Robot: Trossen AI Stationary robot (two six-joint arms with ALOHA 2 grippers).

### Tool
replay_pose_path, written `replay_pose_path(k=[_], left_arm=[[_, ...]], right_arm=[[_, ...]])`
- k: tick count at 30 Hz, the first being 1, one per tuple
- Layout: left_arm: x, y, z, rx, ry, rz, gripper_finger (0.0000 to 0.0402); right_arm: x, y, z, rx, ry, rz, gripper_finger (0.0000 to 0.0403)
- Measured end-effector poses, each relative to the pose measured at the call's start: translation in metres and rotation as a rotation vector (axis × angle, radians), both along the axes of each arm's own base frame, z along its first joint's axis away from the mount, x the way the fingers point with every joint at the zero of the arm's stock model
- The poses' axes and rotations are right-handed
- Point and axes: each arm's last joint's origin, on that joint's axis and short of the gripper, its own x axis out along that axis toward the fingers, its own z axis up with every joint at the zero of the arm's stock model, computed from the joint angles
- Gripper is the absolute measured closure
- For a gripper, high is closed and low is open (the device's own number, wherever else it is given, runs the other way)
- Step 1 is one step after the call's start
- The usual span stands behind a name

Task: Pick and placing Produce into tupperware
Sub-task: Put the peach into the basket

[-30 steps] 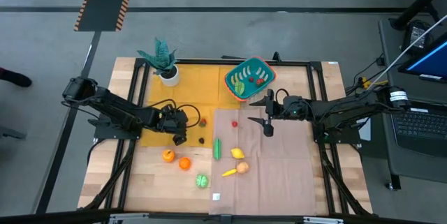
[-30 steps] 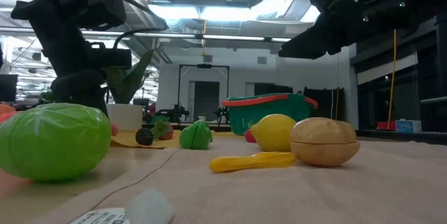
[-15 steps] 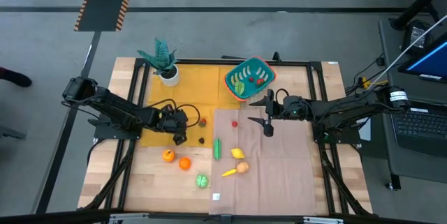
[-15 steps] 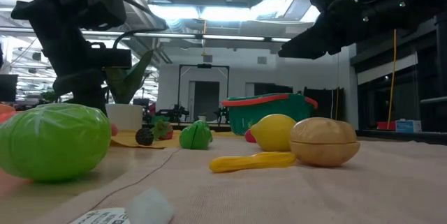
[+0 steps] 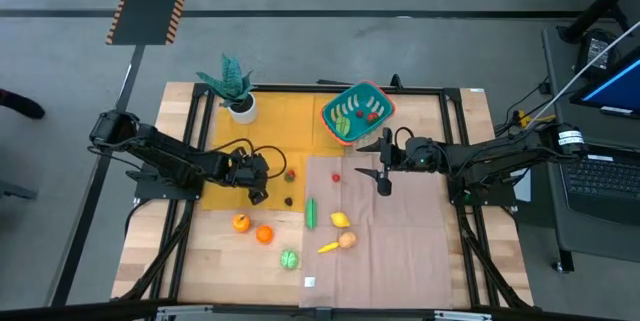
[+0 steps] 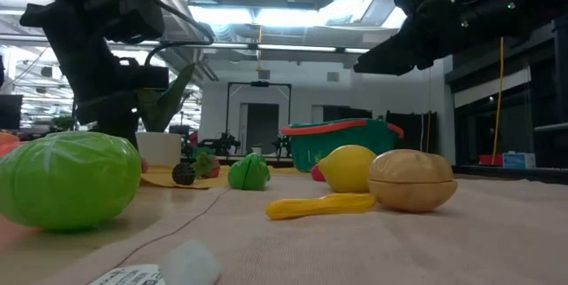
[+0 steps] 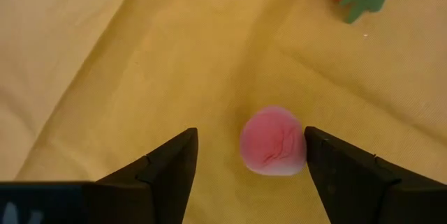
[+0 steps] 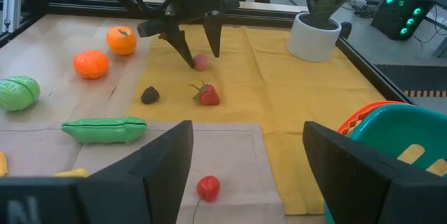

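On the yellow cloth (image 5: 262, 121) near the tabletop's left edge, the left gripper (image 7: 249, 155) stands with jaws parted astride the small pink fruit (image 7: 273, 141), which sits nearer one jaw, touching it, while the right gripper (image 8: 248, 155) waits unclenched beside the tupperware (image 5: 357, 111).

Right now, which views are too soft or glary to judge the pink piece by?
Left wrist view: pink piece slightly soft, clearly between the left gripper fingers. Low view: ceiling lights glare, green cabbage looms large, pink piece hidden. High view: evenly lit.
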Motion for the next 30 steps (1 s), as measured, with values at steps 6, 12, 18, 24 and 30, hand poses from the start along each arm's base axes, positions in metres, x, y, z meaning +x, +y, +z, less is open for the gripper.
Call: replay_pose_path(k=[6,12,18,24,30], left_arm=[[-0.0008,0.0001,-0.0003,0.001,0.009,0.0,0.0151],[-0.0008,-0.0004,-0.0005,-0.017,0.011,-0.006,0.0155],[-0.0008,-0.0005,-0.0005,-0.022,0.011,-0.005,0.0192],[-0.0007,-0.0005,-0.0005,-0.026,0.006,0.006,0.0248],[-0.0007,-0.0005,-0.0005,-0.027,0.005,0.008,0.0294]], right_arm=[[0.0,0.0,0.0,0.0,0.0,0.0,0.0132],[0.0,0.0,0.0,0.0,0.0,0.0,0.0132],[0.0,-0.0001,0.0,0.001,0.0,0.0,0.0132],[0.0,0.0,0.0,0.017,-0.002,-0.005,0.0132],[0.0,-0.0001,0.0,0.017,-0.002,-0.005,0.0132]])
